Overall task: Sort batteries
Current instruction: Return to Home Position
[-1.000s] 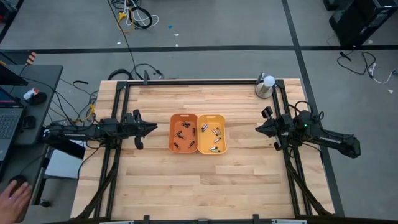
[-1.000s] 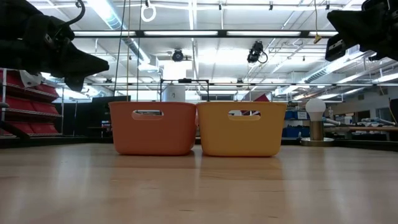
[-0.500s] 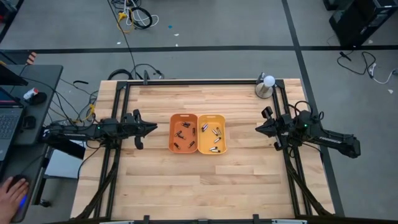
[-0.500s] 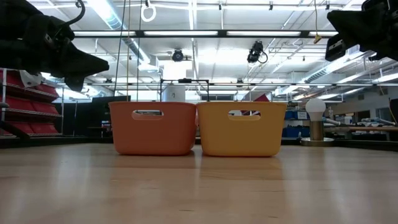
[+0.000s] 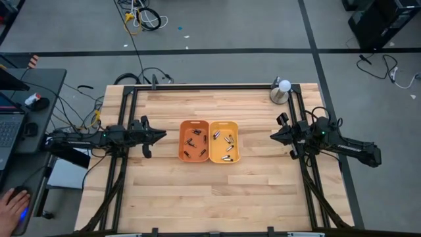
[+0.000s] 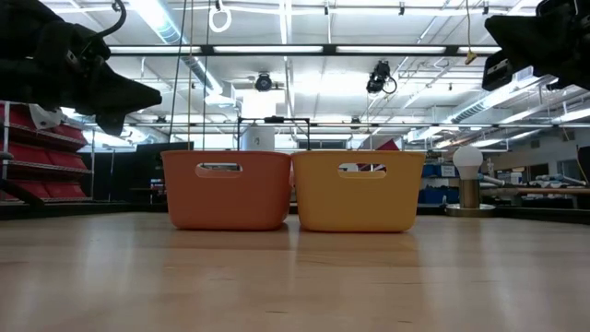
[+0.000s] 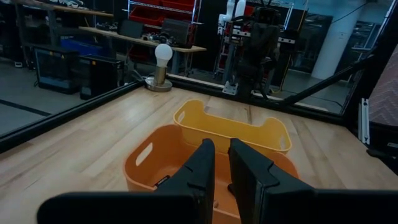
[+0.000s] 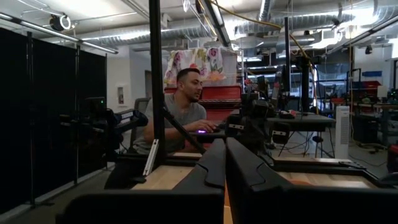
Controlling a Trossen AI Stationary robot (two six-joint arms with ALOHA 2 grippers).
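Two trays stand side by side at the table's middle: an orange tray holding several dark batteries, and a yellow tray holding several silvery batteries. In the low view the orange tray and the yellow tray hide their contents. My left gripper hovers left of the orange tray, level and pointing at it, fingers almost together and empty. My right gripper hovers right of the yellow tray, shut and empty.
A metal cup with a white ball stands at the table's far right corner. Black frame rails run along the table's edges. A person sits beyond the left side, with a hand near a laptop. Bare wood lies in front of the trays.
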